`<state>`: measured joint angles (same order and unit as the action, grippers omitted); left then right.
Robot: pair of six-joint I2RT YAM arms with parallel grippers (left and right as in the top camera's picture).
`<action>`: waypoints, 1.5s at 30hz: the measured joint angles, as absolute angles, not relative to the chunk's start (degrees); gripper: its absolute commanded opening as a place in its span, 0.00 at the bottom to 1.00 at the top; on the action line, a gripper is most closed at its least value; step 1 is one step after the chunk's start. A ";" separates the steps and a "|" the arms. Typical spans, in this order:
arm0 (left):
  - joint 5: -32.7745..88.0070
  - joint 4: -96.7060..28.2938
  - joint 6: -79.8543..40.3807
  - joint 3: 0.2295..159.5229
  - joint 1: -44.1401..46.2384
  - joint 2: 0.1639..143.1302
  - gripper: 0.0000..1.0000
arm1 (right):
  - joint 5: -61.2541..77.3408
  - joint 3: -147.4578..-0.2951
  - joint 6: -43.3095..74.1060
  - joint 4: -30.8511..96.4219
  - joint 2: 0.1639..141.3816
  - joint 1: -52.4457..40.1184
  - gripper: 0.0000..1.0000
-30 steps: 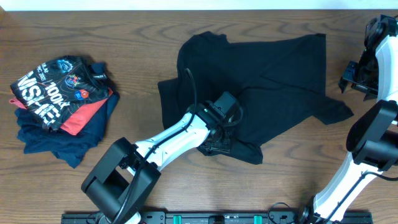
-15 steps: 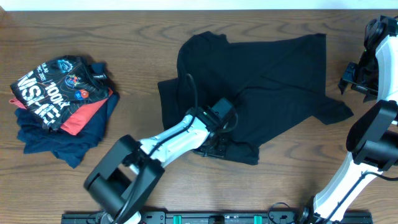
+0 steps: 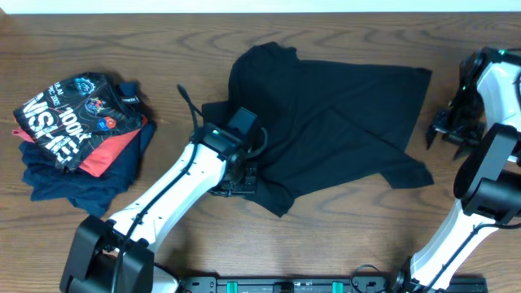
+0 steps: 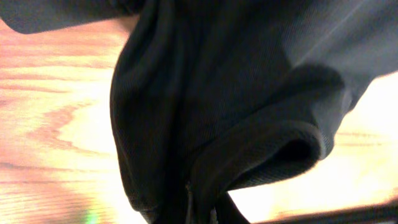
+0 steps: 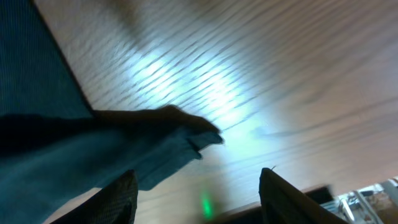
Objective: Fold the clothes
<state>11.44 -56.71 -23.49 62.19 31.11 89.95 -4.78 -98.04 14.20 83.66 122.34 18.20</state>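
Observation:
The black polo shirt lies spread across the middle of the wooden table, its lower edge bunched at the left. My left gripper is shut on that lower edge of the shirt. In the left wrist view black fabric fills most of the frame and runs down into the jaws. My right gripper hovers to the right of the shirt, open and empty. In the right wrist view its gripper is spread wide over bare wood, with a shirt edge at the left.
A pile of folded garments sits at the far left, a black tee with white lettering on top of red and navy ones. The table's back edge runs along the top. A black rail lies along the front.
My left gripper has moved left and up, dragging the shirt's lower edge with it, and the shirt's lower part has shifted left. My right gripper has moved down and left towards the shirt.

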 measured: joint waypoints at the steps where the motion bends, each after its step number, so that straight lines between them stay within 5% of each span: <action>1: 11.18 -56.53 -23.49 62.19 30.87 89.95 0.06 | -3.95 -96.75 13.91 82.91 122.34 18.20 0.61; 25: 10.48 -54.78 -23.49 62.19 30.85 89.95 0.06 | -1.23 -80.60 4.89 68.82 120.55 18.15 0.59; 28: 10.48 -54.72 -23.49 62.19 30.85 89.95 0.07 | -1.13 -79.40 4.71 69.54 120.31 18.15 0.51; 31: 10.48 -54.63 -23.49 62.19 30.85 89.95 0.07 | -1.04 -78.65 4.29 70.85 120.31 17.96 0.30; 39: 10.48 -54.61 -23.49 62.19 30.85 89.95 0.07 | -0.82 -78.17 4.21 71.09 120.33 17.67 0.03; 45: 10.48 -54.61 -23.49 62.19 30.81 89.95 0.06 | -1.56 -78.39 4.84 71.68 120.38 17.67 0.01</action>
